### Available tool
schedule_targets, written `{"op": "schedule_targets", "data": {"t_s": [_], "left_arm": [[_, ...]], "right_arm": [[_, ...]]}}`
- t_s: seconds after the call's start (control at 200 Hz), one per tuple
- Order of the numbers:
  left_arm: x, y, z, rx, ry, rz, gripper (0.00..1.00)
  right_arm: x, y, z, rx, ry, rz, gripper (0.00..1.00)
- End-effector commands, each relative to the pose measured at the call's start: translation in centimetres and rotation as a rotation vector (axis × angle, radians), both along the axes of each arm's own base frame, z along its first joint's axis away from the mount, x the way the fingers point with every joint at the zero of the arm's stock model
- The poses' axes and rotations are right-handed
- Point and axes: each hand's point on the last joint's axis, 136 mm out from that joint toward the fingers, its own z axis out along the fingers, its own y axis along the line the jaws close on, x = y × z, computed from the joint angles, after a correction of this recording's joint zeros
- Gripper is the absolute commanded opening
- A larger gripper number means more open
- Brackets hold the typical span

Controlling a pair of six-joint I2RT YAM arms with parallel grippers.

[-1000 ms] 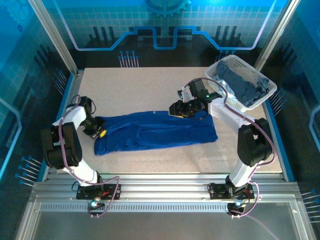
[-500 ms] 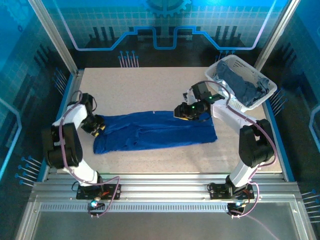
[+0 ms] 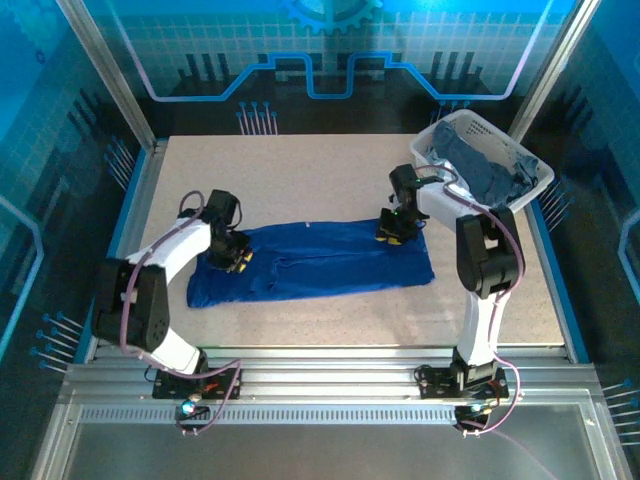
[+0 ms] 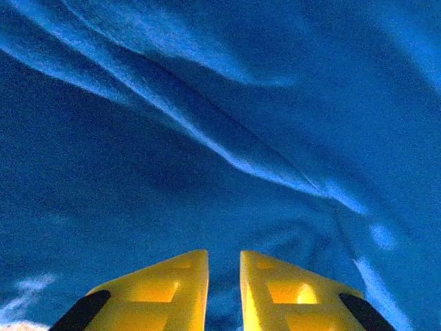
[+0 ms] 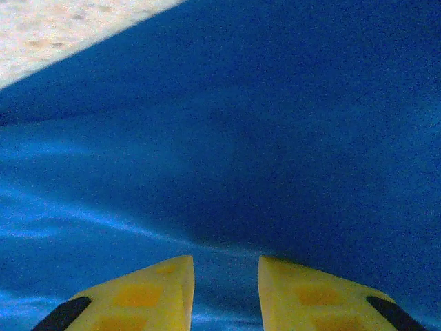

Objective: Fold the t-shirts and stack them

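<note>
A royal blue t-shirt [image 3: 320, 262] lies folded into a long strip across the middle of the table, its print hidden. My left gripper [image 3: 235, 258] is low over the strip's left part, and my right gripper [image 3: 392, 230] is at its upper right edge. In the left wrist view the yellow fingers [image 4: 176, 289] of the left gripper [image 4: 224, 254] stand slightly apart over creased blue cloth [image 4: 227, 124]. The right gripper [image 5: 226, 258] is a little wider apart above smooth blue cloth [image 5: 275, 138]. Neither pinches a fold that I can see. Duller grey-blue t-shirts [image 3: 485, 172] are heaped in the basket.
The white lattice basket [image 3: 470, 118] sits at the back right corner, close behind the right arm. Bare speckled tabletop [image 3: 300, 170] spreads behind the shirt and a narrower band [image 3: 330, 315] lies in front. A sliver of table [image 5: 55, 27] shows beyond the cloth's edge.
The left gripper has moved right from the shirt's left end onto the cloth. The right gripper has swung right and turned down at the shirt's upper right edge.
</note>
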Motion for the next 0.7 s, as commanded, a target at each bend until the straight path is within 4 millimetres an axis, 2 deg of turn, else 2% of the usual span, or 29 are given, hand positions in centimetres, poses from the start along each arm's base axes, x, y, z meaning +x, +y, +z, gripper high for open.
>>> {"op": "schedule_targets", "data": {"t_s": [0.0, 0.08, 0.175, 0.335, 0.44, 0.535, 0.61, 0.695], "left_arm": [[0.6, -0.6, -1.8, -0.022, 0.051, -0.001, 0.17], [2.2, -0.4, -3.0, 0.008, 0.071, -0.051, 0.15], [5.7, -0.7, -3.8, 0.029, 0.059, -0.136, 0.14], [13.7, -1.1, -3.4, 0.087, -0.025, -0.253, 0.13], [19.3, -3.0, -2.9, 0.035, -0.135, -0.290, 0.16], [23.9, -5.4, -2.0, -0.011, -0.249, -0.317, 0.18], [26.9, -8.0, -1.4, -0.090, -0.339, -0.322, 0.20], [29.7, -11.0, -0.7, -0.182, -0.423, -0.333, 0.21]], "right_arm": [[-1.7, -2.6, -1.1, -0.095, 0.102, -0.016, 0.32], [-2.3, -3.0, -1.6, -0.082, 0.128, -0.040, 0.33], [-3.1, -3.7, -1.9, -0.066, 0.154, -0.088, 0.33], [-5.5, -4.6, -1.8, -0.074, 0.201, -0.167, 0.34], [-8.7, -4.3, -2.3, -0.058, 0.254, -0.274, 0.35], [-11.6, -2.2, -2.5, -0.008, 0.291, -0.338, 0.35], [-13.0, 1.0, -2.5, 0.039, 0.308, -0.327, 0.35], [-13.5, 5.1, -1.8, 0.092, 0.300, -0.279, 0.35]]}}
